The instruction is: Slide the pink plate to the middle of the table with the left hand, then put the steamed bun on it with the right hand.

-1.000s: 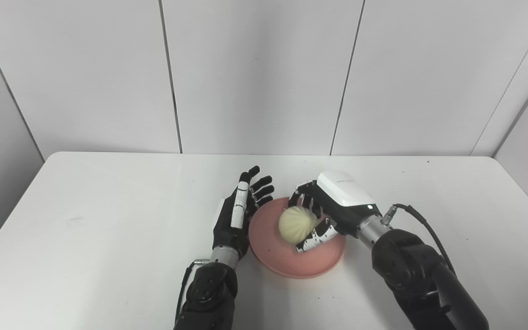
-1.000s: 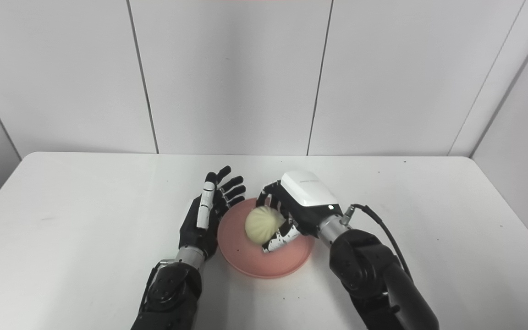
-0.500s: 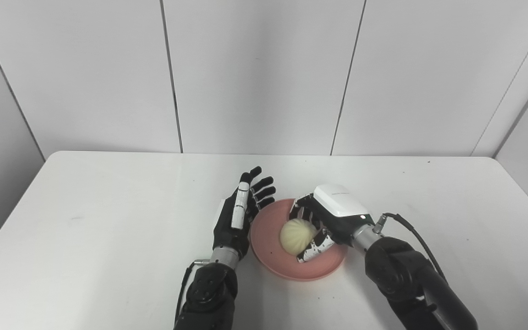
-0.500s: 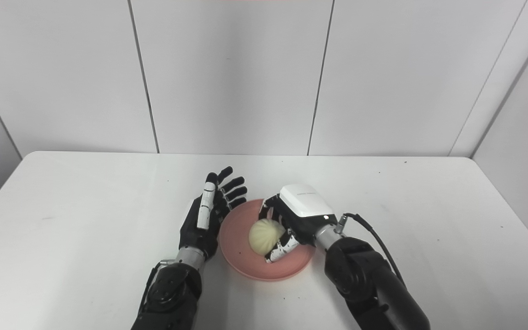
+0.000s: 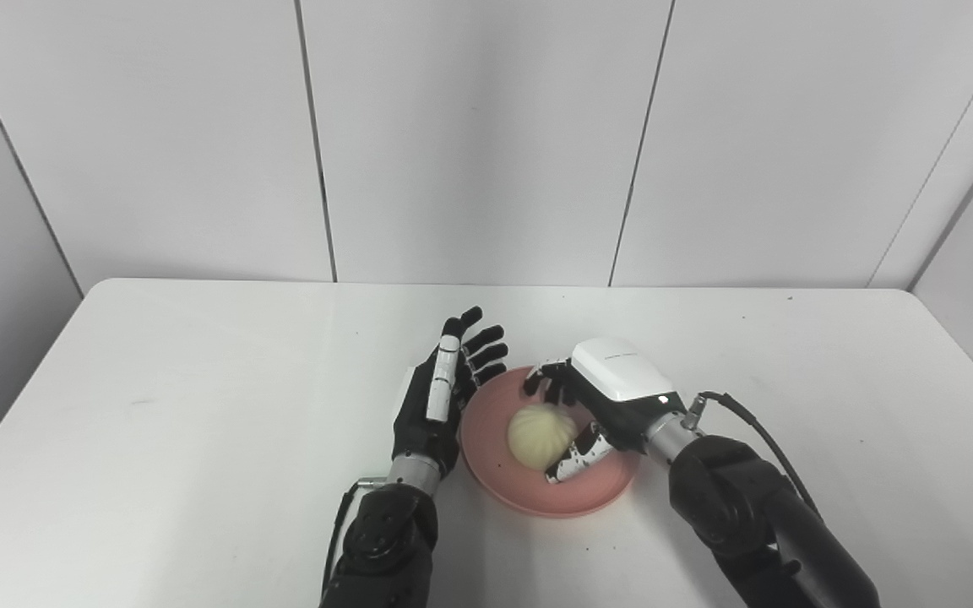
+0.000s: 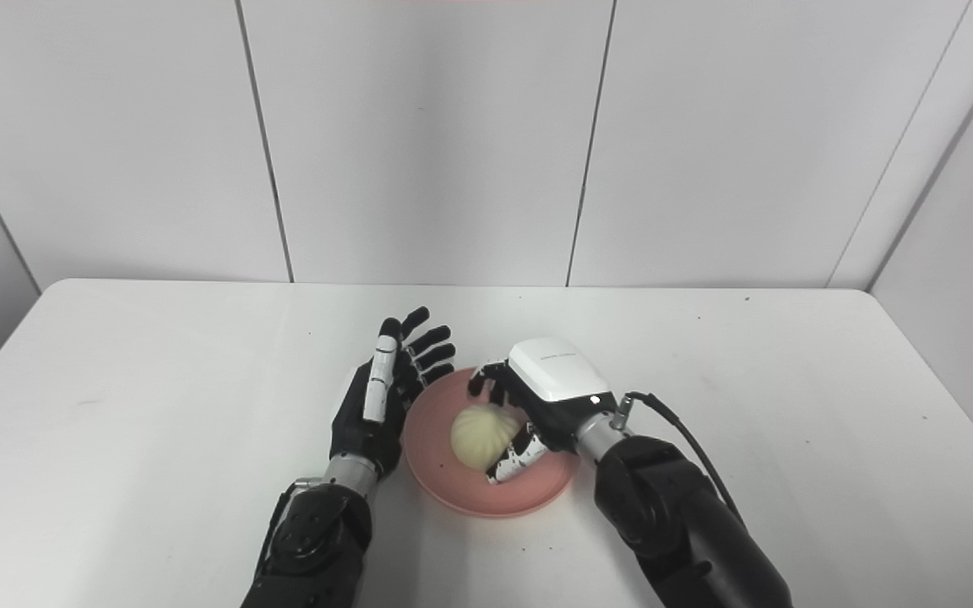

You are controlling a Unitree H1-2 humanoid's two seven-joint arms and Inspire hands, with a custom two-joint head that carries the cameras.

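Left eye view: pink plate point(image 5: 537, 494) at mid-table, steamed bun point(image 5: 540, 437) on it, right hand point(image 5: 600, 405) cupped around the bun, fingers loosened above it, thumb just beside it, right eye view: left hand point(image 6: 381, 397) spread wide, empty, just left of the plate's rim.

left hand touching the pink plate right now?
Cannot tell. In both eye views the open left hand stands edge-on right beside the pink plate's left rim; its dark palm overlaps the rim line, so neither contact nor gap shows.

steamed bun point(image 5: 540, 437) on plate point(image 5: 499, 485), left hand point(image 5: 440, 397) left, right hand point(image 5: 600, 405) right
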